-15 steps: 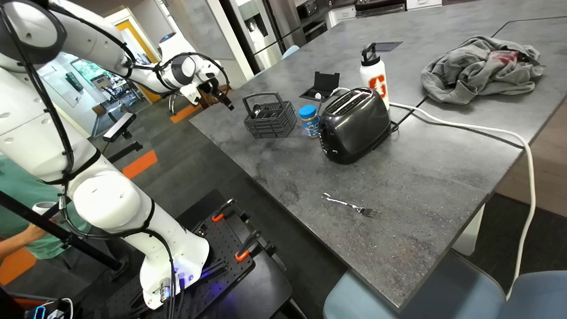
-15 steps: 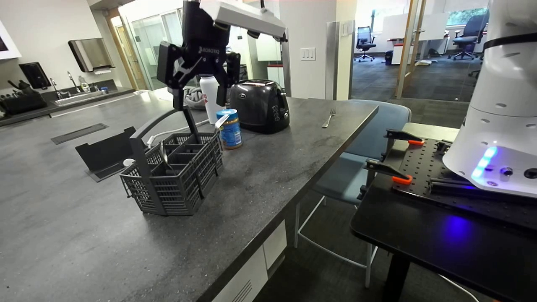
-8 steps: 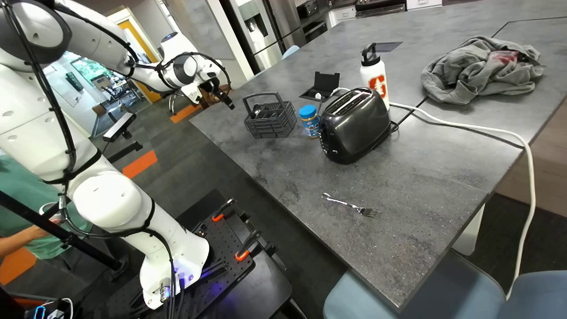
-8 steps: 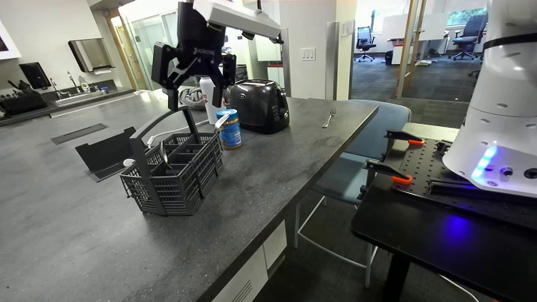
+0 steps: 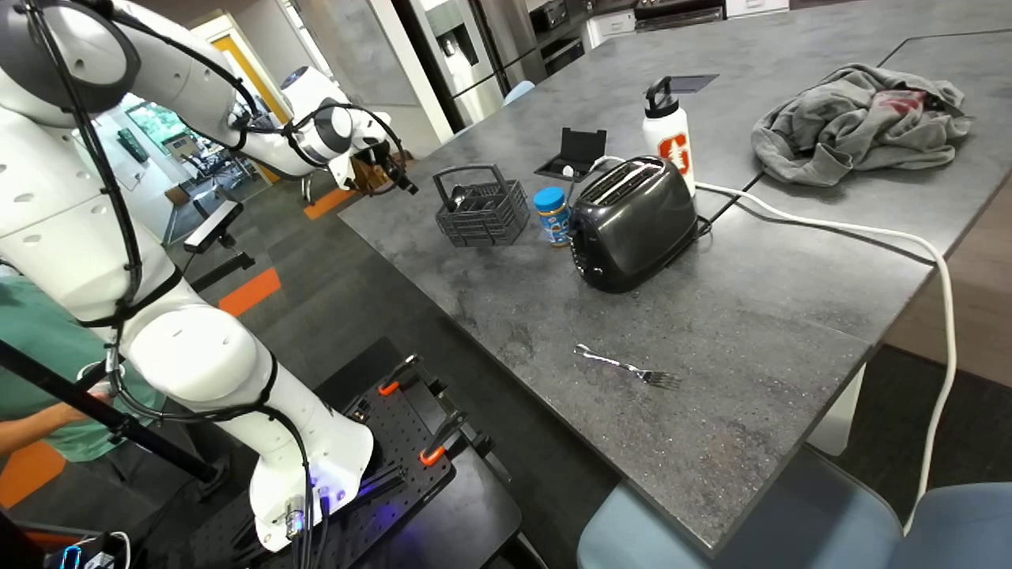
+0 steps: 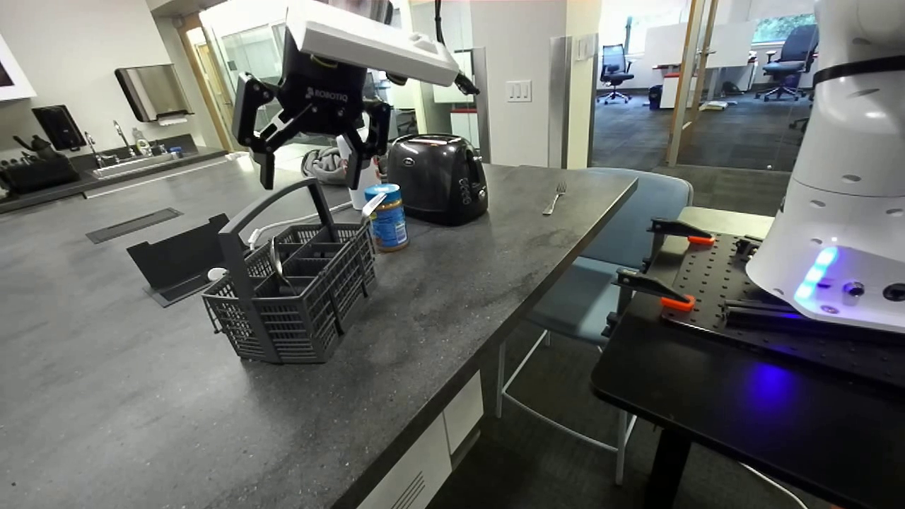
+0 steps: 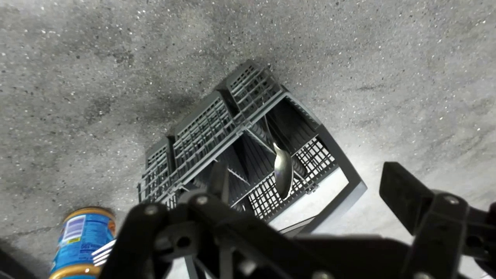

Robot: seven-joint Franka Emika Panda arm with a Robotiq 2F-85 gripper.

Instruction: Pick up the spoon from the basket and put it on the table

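The small silvery metal spoon (image 7: 283,172) leans bowl-up in the dark grey arch-handled mesh basket (image 6: 293,332), its stem down inside. My black two-fingered gripper (image 6: 310,175) hangs higher than the basket and apart from it, fingers spread wide and holding nothing. I judge this to be the approach, with the grasp and the placing not yet done. Next I must bring my fingers to either side of the bowl, clear of the arch, before pressing them together. I can count one spoon, one basket, one blue-lidded jar (image 6: 389,220), one glossy black toaster (image 6: 435,180), one white bottle with a black cap (image 5: 666,136), one crumpled grey cloth (image 5: 842,130), one metal fork (image 5: 642,373) flat on the dark grey slab table (image 5: 759,312), and a second fork (image 7: 103,252), only its tines showing in the wrist view.
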